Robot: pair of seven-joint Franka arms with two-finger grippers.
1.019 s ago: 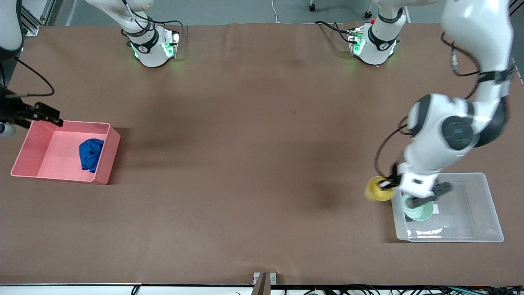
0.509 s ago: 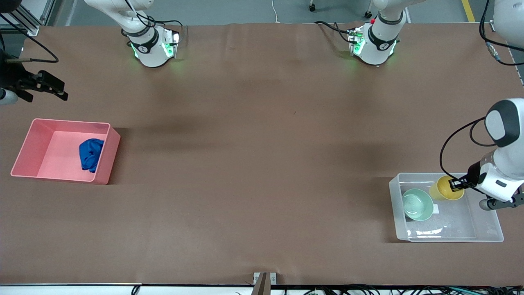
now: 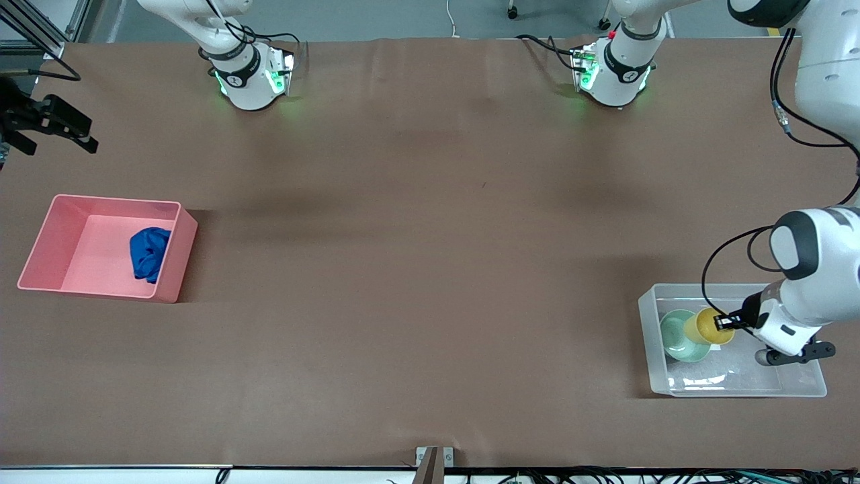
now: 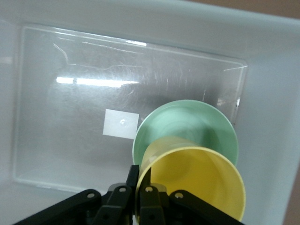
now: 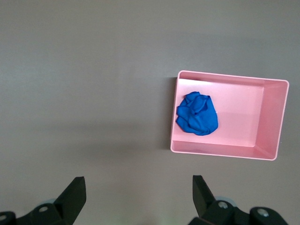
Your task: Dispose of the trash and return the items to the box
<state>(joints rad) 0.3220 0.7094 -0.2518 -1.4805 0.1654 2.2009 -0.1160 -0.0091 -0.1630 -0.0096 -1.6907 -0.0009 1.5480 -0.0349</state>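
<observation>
My left gripper (image 3: 724,322) is shut on the rim of the yellow cup (image 3: 712,326) and holds it over the clear plastic box (image 3: 799,386), partly above the mint-green bowl (image 3: 675,337) that lies in the box. In the left wrist view the cup (image 4: 197,180) covers part of the bowl (image 4: 187,122), and the box's white label (image 4: 121,123) shows on its base. The blue wad of trash (image 3: 149,252) lies in the pink bin (image 3: 67,228). My right gripper (image 3: 54,128) is open and empty, up over the table at the right arm's end; its wrist view shows the wad (image 5: 197,114) in the bin (image 5: 272,117).
The brown table (image 3: 416,255) spreads between the pink bin at the right arm's end and the clear box at the left arm's end. Both arm bases (image 3: 248,74) stand along the edge farthest from the front camera.
My left gripper has carried the yellow cup from beside the box to over it, now above the bowl. My right gripper has drawn up and away from the pink bin.
</observation>
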